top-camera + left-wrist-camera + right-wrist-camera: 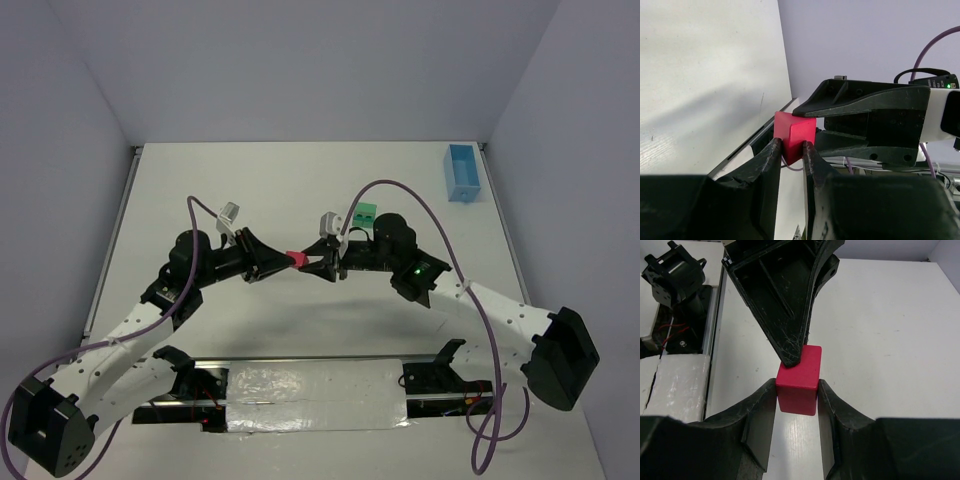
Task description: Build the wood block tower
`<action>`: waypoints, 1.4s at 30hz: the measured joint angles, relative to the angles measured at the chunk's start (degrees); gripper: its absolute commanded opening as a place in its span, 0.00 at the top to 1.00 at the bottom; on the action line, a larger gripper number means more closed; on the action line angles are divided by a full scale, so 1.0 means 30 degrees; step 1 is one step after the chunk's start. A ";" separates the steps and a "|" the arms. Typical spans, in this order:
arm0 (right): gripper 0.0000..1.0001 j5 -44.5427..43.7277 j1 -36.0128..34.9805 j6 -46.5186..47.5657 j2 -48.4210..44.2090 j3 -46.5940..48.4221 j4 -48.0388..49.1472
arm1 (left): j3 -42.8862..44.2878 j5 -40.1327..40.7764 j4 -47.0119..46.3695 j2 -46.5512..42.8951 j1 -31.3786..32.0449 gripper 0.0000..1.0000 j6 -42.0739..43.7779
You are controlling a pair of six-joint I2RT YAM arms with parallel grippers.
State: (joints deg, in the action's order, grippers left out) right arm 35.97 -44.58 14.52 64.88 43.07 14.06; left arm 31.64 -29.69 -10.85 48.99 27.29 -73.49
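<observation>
The red block (297, 259) hangs in the air above the table's middle, held between both grippers. My left gripper (289, 260) comes from the left and is shut on it; in the left wrist view its fingers (771, 150) clamp the red block (796, 131). My right gripper (309, 263) comes from the right; in the right wrist view its fingers (767, 395) press both sides of the red block (799, 377). A green block sits on the table just behind the right wrist.
A light blue rectangular tray (463, 172) stands at the far right of the table. A foil-covered strip (310, 385) and the black arm mounts lie along the near edge. Grey walls close off three sides.
</observation>
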 measured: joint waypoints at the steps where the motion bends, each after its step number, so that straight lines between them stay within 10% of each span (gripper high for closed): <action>1: 1.00 -0.0080 -0.0015 0.0036 0.0051 0.0015 0.0007 | 0.0000 0.0095 0.0036 0.0000 -0.0015 0.85 0.0015; 5: 1.00 -0.0321 0.0029 0.0780 0.0233 0.0328 -0.0729 | 0.0240 0.0663 0.0976 -0.0015 -0.0015 0.11 0.0933; 7: 1.00 0.0153 0.0619 0.1501 0.0452 0.0831 -0.1632 | 0.1027 0.1647 0.3126 -0.0066 -0.0109 0.01 0.1931; 20: 1.00 0.3096 0.9777 0.6761 0.7599 1.0943 -0.9661 | 0.7308 1.0681 1.4615 -0.2433 -0.2878 0.01 1.0856; 32: 1.00 0.2142 1.3027 1.2590 1.0484 1.3741 -1.3894 | 0.5938 1.3296 1.5569 -0.0852 -0.3140 0.01 1.5030; 42: 1.00 0.4728 1.3311 1.8651 1.6932 2.3729 -2.3227 | 0.5901 1.2925 1.5263 -0.1421 -0.3636 0.00 1.5650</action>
State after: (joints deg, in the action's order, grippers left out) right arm 50.15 -4.64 70.48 115.68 114.26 -55.61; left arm 49.34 9.08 34.94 44.73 16.38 -26.55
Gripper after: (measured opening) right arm 0.422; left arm 0.995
